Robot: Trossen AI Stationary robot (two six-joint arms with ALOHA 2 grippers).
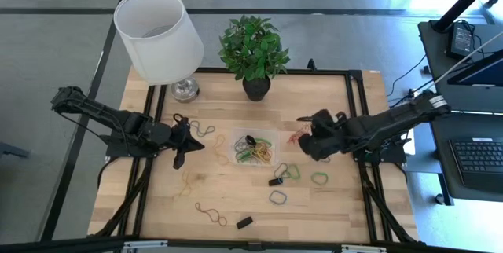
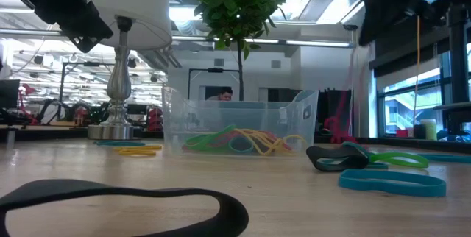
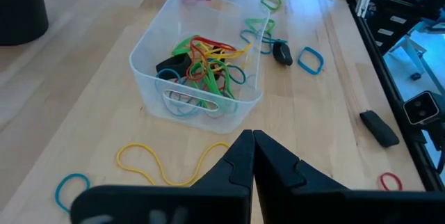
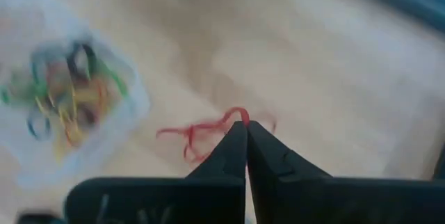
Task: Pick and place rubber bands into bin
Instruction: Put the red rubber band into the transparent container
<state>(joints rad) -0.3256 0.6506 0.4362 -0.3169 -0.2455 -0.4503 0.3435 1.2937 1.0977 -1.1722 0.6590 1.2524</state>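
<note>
Rubber bands lie in two groups: a tangle of green, yellow, red and black loops (image 3: 205, 60) inside the bin (image 1: 253, 149), and loose ones scattered over the bench (image 1: 330, 206) around it. The bin, a clear tub, sits near the bench's middle, in front of the plant pot (image 1: 256, 88). Beside the bin on the lamp's side lie a yellow band (image 3: 163, 165) and a blue one (image 3: 71, 186). On the bin's other side are green and blue loops (image 1: 318, 178) and a red band (image 4: 201, 132), which hangs from the right tool's fingertips next to the bin.

The right tool (image 4: 247, 135) is above that red band, its fingers clenched together with the tips at the band, gripping it. The left tool (image 3: 252, 147) hovers on the lamp's side of the bin, fingers pressed shut and empty. The lamp (image 1: 161, 37) stands beside the plant pot.
</note>
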